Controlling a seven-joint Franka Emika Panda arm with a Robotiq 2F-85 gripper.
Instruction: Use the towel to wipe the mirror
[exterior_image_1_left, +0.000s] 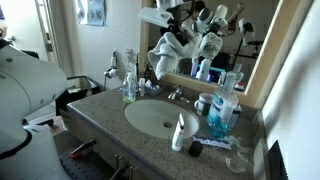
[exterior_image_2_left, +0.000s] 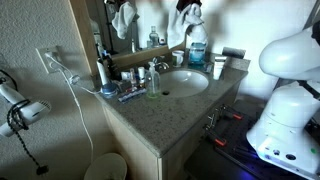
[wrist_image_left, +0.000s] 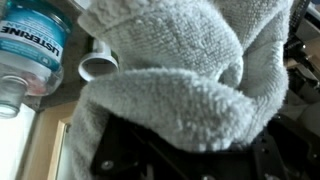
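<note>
A white terry towel (exterior_image_1_left: 163, 52) hangs bunched from my gripper (exterior_image_1_left: 173, 38), high over the back of the vanity and close against the mirror (exterior_image_1_left: 245, 25). The mirror shows the arm and towel reflected. In an exterior view the towel (exterior_image_2_left: 188, 12) is at the top edge next to the mirror (exterior_image_2_left: 150, 20). In the wrist view the towel (wrist_image_left: 180, 70) fills most of the frame and covers the fingertips; only dark gripper parts (wrist_image_left: 190, 160) show below it. The gripper is shut on the towel.
Below are a granite counter (exterior_image_1_left: 110, 125) with an oval sink (exterior_image_1_left: 160, 115) and a faucet (exterior_image_1_left: 176, 95). A blue mouthwash bottle (exterior_image_1_left: 222, 110) (wrist_image_left: 30, 50), a white tube (exterior_image_1_left: 179, 132) and a green soap bottle (exterior_image_1_left: 128, 88) stand around the sink. A hair dryer (exterior_image_2_left: 15, 105) hangs on the wall.
</note>
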